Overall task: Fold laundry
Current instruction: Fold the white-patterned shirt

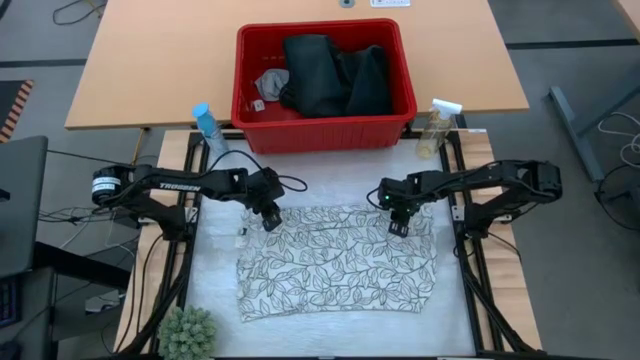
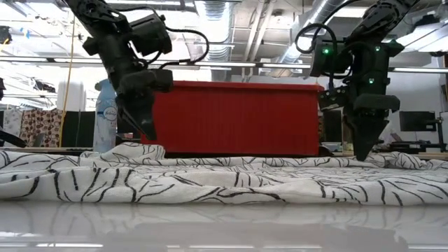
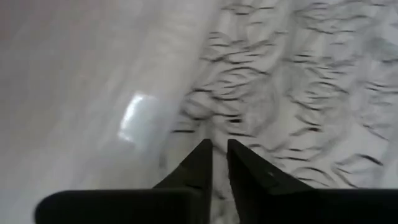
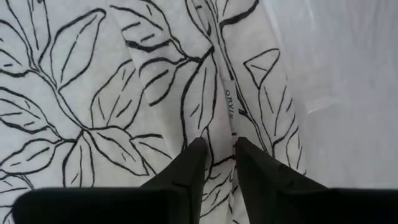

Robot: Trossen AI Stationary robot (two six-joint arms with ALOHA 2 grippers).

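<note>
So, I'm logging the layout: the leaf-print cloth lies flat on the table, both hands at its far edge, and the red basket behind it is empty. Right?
Not quite: the red basket is not empty; the high view shows dark garments in it. The rest holds: the leaf-print cloth lies flat, with the left hand and right hand at its far edge.

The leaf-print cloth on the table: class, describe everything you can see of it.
The leaf-print cloth is white, soft fabric with dark leaf outlines, lying spread and slightly rumpled on the pale table, in front of the red basket. A seam carries a small label. The left gripper and right gripper are each just over its far edge, not gripping it.
</note>
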